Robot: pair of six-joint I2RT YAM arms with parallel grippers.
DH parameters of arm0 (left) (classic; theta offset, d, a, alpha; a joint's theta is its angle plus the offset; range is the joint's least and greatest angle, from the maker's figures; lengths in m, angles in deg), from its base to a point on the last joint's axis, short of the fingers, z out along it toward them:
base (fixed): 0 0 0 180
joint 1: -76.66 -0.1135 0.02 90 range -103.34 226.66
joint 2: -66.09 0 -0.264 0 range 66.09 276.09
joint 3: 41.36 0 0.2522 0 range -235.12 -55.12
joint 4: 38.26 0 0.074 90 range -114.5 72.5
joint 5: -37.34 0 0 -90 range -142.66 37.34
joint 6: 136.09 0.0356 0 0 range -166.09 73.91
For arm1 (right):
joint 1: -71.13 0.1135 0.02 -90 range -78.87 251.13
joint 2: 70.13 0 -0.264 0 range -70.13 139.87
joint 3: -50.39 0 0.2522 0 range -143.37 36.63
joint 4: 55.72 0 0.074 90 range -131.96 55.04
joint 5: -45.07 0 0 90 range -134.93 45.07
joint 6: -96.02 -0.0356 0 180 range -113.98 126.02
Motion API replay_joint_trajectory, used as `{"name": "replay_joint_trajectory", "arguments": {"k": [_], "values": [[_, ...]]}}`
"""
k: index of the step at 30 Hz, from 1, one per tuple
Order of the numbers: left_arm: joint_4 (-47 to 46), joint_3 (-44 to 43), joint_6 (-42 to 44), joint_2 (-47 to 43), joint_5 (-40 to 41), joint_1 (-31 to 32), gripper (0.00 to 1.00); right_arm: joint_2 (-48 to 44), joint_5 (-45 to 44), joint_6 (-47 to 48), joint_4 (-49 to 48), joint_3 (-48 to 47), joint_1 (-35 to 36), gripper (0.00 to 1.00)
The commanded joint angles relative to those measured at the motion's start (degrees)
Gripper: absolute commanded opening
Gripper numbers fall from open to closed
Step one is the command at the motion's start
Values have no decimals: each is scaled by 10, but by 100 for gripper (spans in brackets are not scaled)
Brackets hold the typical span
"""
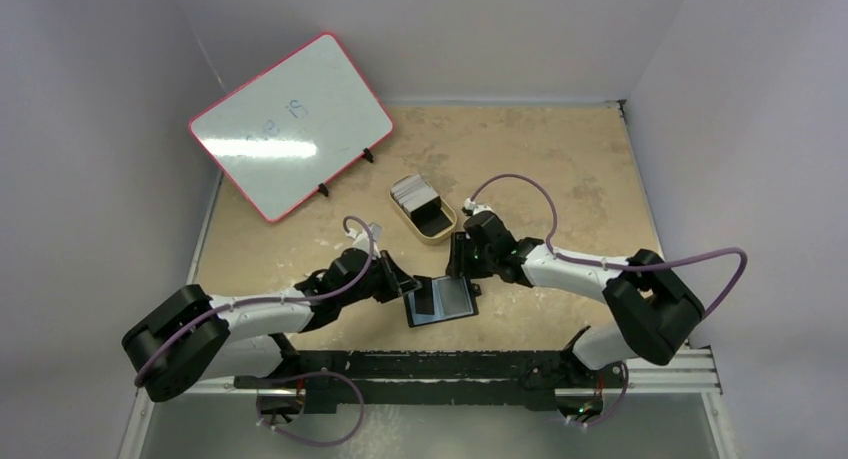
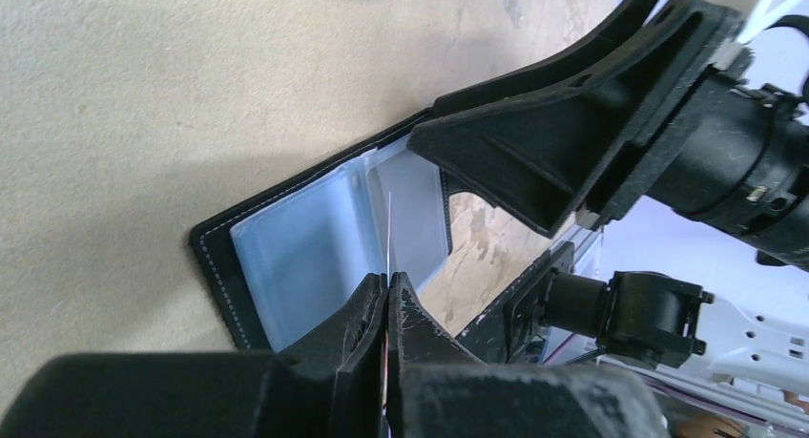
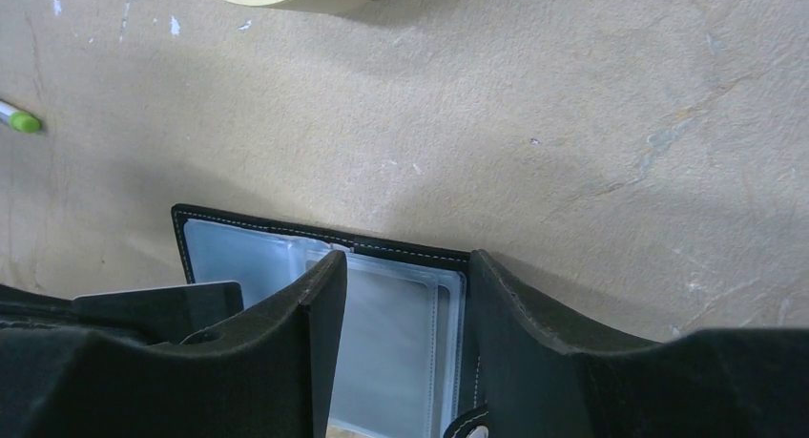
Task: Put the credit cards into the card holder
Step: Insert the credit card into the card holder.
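Cardholder x1, tin x1, whiteboard x1

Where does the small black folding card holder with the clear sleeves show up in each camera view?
Top external: the card holder lies open at lower centre.
Left wrist: centre-left, above the shut left gripper.
Right wrist: bottom centre, framed by the open right gripper.
Shared landmark: that right gripper, close by it in all three.

You see the small black folding card holder lying open, bluish-grey sleeves up, by the near edge of the table. Whitish-grey stacked credit cards fill the far end of the tan oval tin.
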Motion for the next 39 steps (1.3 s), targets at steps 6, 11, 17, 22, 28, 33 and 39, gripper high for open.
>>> {"name": "replay_joint_trajectory", "arguments": {"k": [6, 11, 17, 22, 28, 33, 39], "values": [[-84, 5, -17, 15, 7, 11, 0, -26, -4, -18, 18, -3, 1, 49], [-92, 4, -17, 36, 20, 26, 0, -38, 3, -34, 23, 11, 1, 49], [-106, 4, -18, 61, 22, 30, 0, -53, 17, -47, 17, 36, 4, 48], [-114, 13, -20, 69, 27, 33, 0, -50, 23, -58, 7, 48, 12, 48], [-122, 20, -25, 70, 28, 33, 0, -38, 23, -80, 0, 50, 30, 47], [-118, 22, -30, 56, 30, 33, 0, -43, 16, -104, -4, 56, 46, 44], [-100, 30, -33, 49, 39, 33, 0, -46, 22, -131, -43, 77, 57, 39]]}}
